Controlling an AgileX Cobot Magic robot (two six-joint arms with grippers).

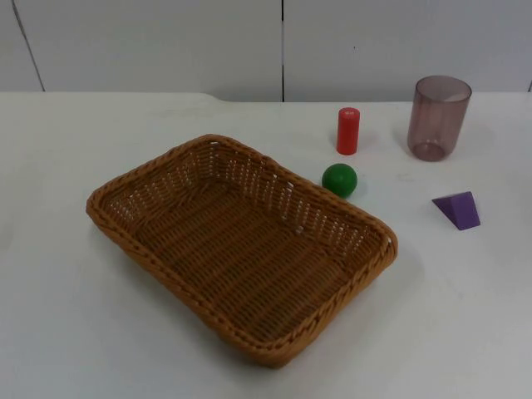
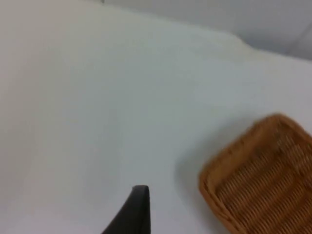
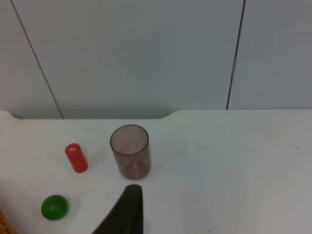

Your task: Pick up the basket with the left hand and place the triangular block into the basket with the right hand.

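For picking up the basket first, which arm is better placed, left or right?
Left, probably. The basket lies toward the left arm's side of the table, and the left wrist view looks onto its rim. The right wrist view faces the cup, red cylinder and green ball.

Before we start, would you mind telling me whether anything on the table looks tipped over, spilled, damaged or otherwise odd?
Nothing stands out. The wicker basket sits flat and empty, skewed to the table edge. The red cylinder and tinted cup stand upright, the green ball rests beside the basket, and the purple triangular block lies apart, untouched.
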